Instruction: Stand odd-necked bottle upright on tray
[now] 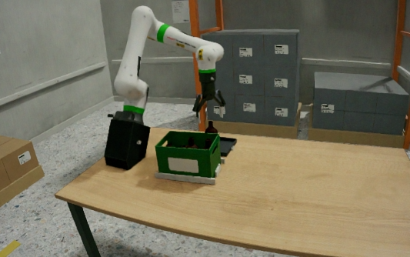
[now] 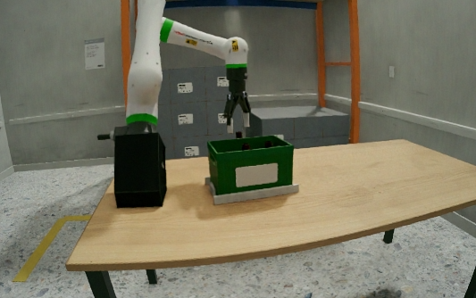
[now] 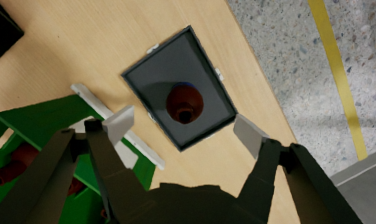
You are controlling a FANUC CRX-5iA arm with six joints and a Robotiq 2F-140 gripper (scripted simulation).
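Observation:
A brown bottle (image 3: 184,102) stands upright on the dark tray, seen from above in the wrist view. It also shows behind the crate in the top view (image 1: 211,127). The tray (image 1: 227,145) lies just behind the green crate (image 1: 188,153). My gripper (image 1: 208,107) hangs well above the bottle, open and empty; its fingers stand wide apart, clear of the bottle. Other brown bottles (image 3: 11,167) stand in the crate; only their tops show. In the exterior view the gripper (image 2: 237,125) is above the crate's (image 2: 251,164) far side.
The arm's black base (image 1: 127,143) stands left of the crate. The crate sits on a pale plate (image 2: 254,194). The table's far edge runs close past the tray (image 3: 259,100). Grey cabinets (image 1: 259,77) and orange posts stand behind the table.

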